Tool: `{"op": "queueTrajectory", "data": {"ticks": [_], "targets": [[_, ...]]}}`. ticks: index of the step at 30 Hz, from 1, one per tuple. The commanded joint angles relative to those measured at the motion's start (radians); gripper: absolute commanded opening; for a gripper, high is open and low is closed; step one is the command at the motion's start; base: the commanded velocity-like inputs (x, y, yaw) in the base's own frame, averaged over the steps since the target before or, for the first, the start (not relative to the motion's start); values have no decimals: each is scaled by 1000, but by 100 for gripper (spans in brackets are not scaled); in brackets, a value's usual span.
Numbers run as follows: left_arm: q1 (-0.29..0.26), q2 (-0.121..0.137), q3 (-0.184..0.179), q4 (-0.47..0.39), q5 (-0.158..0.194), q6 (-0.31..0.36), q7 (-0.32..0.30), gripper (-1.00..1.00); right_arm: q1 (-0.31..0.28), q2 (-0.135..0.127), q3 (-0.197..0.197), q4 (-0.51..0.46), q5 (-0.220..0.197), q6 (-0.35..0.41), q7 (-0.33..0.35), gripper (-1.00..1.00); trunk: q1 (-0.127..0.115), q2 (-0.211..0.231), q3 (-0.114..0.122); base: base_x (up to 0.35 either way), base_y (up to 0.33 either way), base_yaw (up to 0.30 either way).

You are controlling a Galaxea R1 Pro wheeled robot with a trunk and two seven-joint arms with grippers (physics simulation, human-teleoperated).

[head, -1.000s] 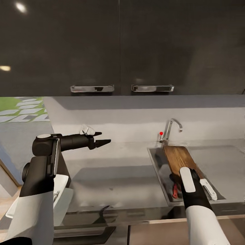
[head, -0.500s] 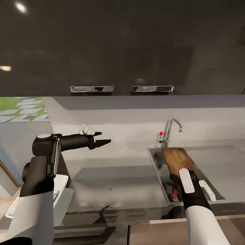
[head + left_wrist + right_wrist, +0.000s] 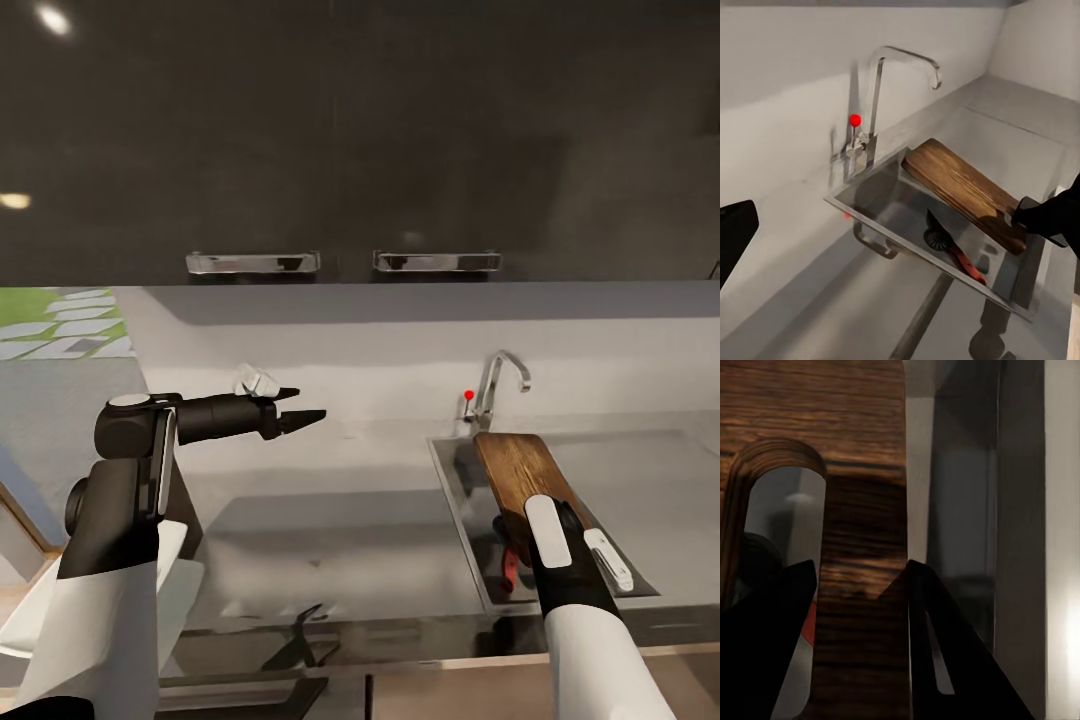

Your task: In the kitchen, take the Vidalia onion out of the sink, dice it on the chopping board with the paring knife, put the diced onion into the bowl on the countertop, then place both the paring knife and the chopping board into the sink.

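The chopping board (image 3: 522, 478) is a brown wooden rectangle with dark, streaky grain and rounded corners. It lies tilted over the sink (image 3: 462, 515), its far end propped near the basin's back edge close to the curved chrome tap (image 3: 500, 378) with its red knob (image 3: 468, 395), its near end held up at the front of the basin. In the right wrist view the oblong slot handle (image 3: 772, 517) is cut through the board's near end, with a paler rim around the cut-out.

The right gripper (image 3: 535, 530) is closed on that near end: its two dark fingers (image 3: 937, 652) pinch the strip of wood beside the slot, one on each side.

Below the board, on the grey steel floor of the basin, lies the paring knife (image 3: 958, 253), dark pointed blade next to the round drain (image 3: 938, 238) and red-and-black handle pointing to the sink's front edge.

The left gripper (image 3: 303, 404) hangs above the grey brushed countertop (image 3: 330, 520), well apart from the sink towards the left end, its black fingers spread wide open and holding nothing. Dark upper cabinets (image 3: 350, 140) with chrome handles run along the wall above.
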Motion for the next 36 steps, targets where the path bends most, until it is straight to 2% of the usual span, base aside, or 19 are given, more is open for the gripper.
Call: {"op": "queueTrajectory", "data": {"ticks": [1,24,36], "targets": [[-1,-1,2,-1,-10,10,-10,100,-1,1,-2,-2,0,11,-3,-100,1,-2,-2,2,-3,0],[-1,-1,2,-1,-10,10,-10,100,-1,1,-2,-2,-1,11,-3,-100,1,-2,-10,37,30,1],[-1,-1,2,-1,-10,10,-10,100,-1,1,-2,-2,-2,11,-4,-100,1,-2,-27,0,0,73]]}}
